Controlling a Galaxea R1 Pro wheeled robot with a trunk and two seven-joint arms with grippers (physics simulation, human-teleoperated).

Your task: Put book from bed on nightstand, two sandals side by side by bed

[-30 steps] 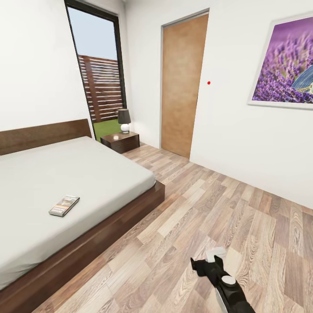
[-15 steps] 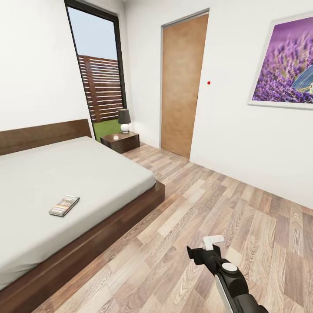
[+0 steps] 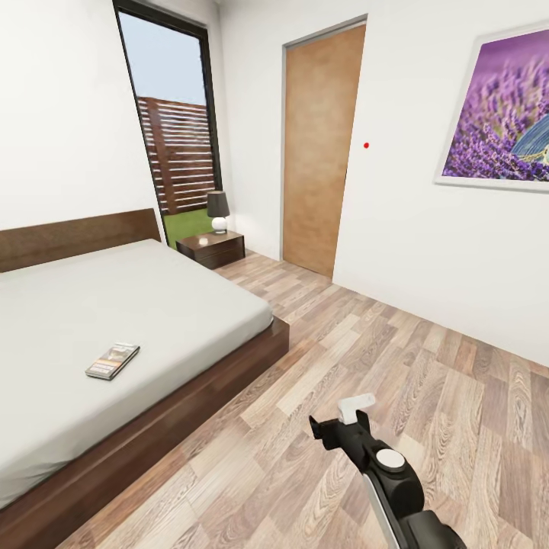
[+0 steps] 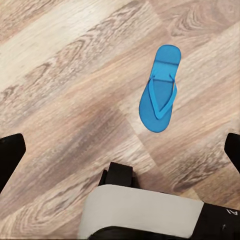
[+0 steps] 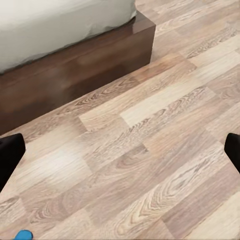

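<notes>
the book [image 3: 113, 361] lies flat on the pale mattress of the bed [image 3: 175, 305], near its foot-side edge and well apart from the right gripper [image 3: 339, 421], which hangs over the wood floor [image 3: 427, 381] off the bed's corner. in the right wrist view its fingers [image 5: 9, 155] stand wide apart at the frame's edges with nothing between them, above bare planks near the bed frame; a sliver of blue [image 5: 23, 235] shows at the picture's edge. the left gripper [image 4: 120, 160] also stands wide and holds nothing; one blue sandal [image 4: 160, 89] lies flat on the floor beyond its fingers, not touching them. the nightstand [image 3: 211, 247] stands beside the headboard, carrying a lamp [image 3: 218, 211].
</notes>
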